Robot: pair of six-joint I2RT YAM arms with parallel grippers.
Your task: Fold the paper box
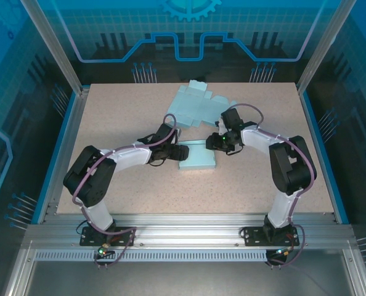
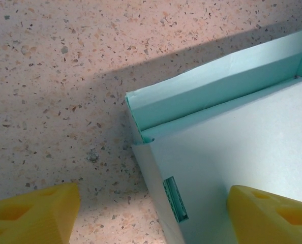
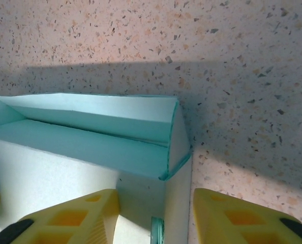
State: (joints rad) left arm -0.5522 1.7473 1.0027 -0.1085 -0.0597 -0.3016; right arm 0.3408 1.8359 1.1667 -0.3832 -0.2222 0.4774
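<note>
Subject: paper box (image 1: 197, 158), pale teal, partly folded, lying near the middle of the table (image 1: 121, 111) between the two arms' tips. In the wrist views its end wall stands up, doubled over, with the side walls raised at the corners. There is a narrow slot (image 2: 174, 199) in the side wall near one corner.

The left gripper (image 1: 180, 152) is at the box's left edge, jaws spread, astride the side wall. One yellow finger (image 2: 36, 213) is over bare table, the other over the box's top panel. It grips nothing.

The right gripper (image 1: 214, 143) is at the box's right far corner, jaws also apart, straddling that wall. Its outer finger (image 3: 242, 216) is over bare table. Contact with the paper: cannot tell.

A flat teal sheet (image 1: 198, 103) lies unfolded farther back on the table.
</note>
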